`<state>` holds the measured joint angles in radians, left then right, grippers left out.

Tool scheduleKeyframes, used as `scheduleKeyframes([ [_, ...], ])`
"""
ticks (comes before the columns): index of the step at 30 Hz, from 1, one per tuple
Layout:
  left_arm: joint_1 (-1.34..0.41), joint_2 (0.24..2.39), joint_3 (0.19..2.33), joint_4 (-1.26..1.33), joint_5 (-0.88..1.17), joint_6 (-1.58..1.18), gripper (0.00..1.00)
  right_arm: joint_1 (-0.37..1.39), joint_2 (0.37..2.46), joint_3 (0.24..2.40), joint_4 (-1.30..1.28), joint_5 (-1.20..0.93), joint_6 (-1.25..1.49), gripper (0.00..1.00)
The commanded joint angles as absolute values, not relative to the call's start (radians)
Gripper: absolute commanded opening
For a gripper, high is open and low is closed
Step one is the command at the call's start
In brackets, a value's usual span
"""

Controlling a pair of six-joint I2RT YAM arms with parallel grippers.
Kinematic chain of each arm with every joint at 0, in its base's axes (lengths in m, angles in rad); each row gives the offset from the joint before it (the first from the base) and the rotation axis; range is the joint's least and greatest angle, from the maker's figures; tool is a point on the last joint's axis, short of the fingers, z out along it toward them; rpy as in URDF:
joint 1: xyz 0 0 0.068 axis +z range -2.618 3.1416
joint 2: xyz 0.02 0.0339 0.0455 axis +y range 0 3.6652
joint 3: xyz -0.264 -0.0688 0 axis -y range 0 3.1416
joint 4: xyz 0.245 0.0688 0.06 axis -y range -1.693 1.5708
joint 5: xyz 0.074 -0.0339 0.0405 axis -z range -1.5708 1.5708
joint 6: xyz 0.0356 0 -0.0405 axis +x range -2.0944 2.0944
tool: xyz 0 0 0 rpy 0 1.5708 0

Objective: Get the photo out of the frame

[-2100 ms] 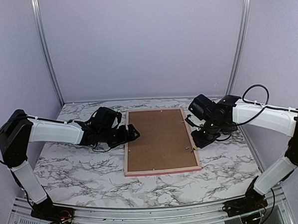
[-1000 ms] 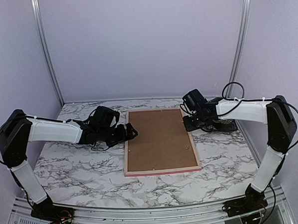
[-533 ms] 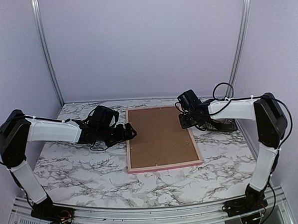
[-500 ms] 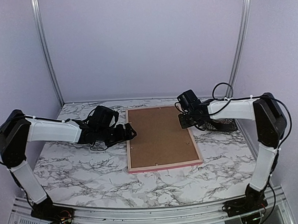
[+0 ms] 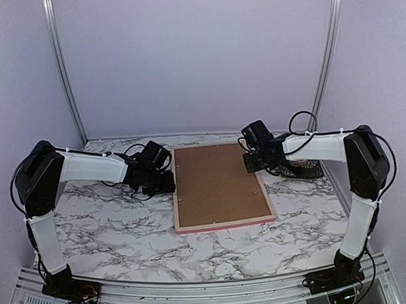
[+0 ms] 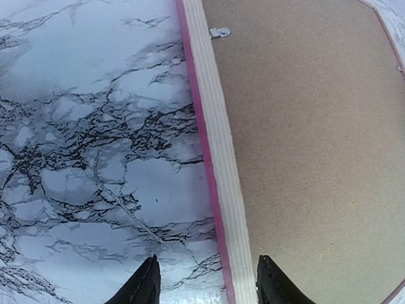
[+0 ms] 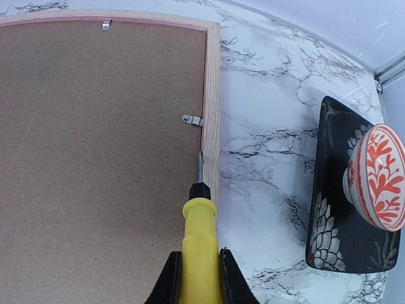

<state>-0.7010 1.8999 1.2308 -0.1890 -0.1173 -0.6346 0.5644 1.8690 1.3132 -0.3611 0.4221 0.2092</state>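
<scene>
The pink frame (image 5: 224,226) lies face down on the marble table, and its brown backing board (image 5: 218,185) faces up. The photo is hidden under the board. My left gripper (image 5: 168,184) is open and low, its jaws astride the frame's left rail (image 6: 215,126), empty (image 6: 209,288). My right gripper (image 5: 252,163) is shut on a yellow screwdriver (image 7: 199,240). The screwdriver's tip sits at the inner edge of the right rail (image 7: 212,82), just below a metal clip (image 7: 192,120).
A black patterned tray (image 7: 329,209) with a red-and-white bowl (image 7: 380,177) stands right of the frame, close to my right arm (image 5: 312,146). More clips show on the board's edges (image 6: 219,32) (image 7: 106,25). Walls close in the back and both sides.
My right gripper carried the screwdriver up the frame's right side to the upper clip. The frame turned slightly. My left arm drew back at the elbow, with its gripper still at the left rail.
</scene>
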Motion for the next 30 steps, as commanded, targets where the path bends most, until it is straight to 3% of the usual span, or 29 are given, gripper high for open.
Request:
scheduleKeyframes([
  [1,-0.721,1.953,1.284,-0.277,-0.173,-0.595,0.52,0.555,1.814,1.318,-0.379,0.408,0.219,0.00],
  [7,-0.737,2.004,1.320,-0.288,-0.177,-0.589,0.47,0.555,1.794,1.296,-0.369,0.407,0.219,0.00],
  [18,-0.750,2.053,1.332,-0.304,-0.181,-0.589,0.28,0.556,1.773,1.274,-0.363,0.401,0.221,0.00],
  [26,-0.752,2.012,1.297,-0.326,-0.194,-0.580,0.00,0.555,1.766,1.263,-0.370,0.384,0.228,0.00],
  [30,-0.752,1.980,1.265,-0.334,-0.189,-0.583,0.00,0.557,1.760,1.249,-0.389,0.368,0.246,0.00],
])
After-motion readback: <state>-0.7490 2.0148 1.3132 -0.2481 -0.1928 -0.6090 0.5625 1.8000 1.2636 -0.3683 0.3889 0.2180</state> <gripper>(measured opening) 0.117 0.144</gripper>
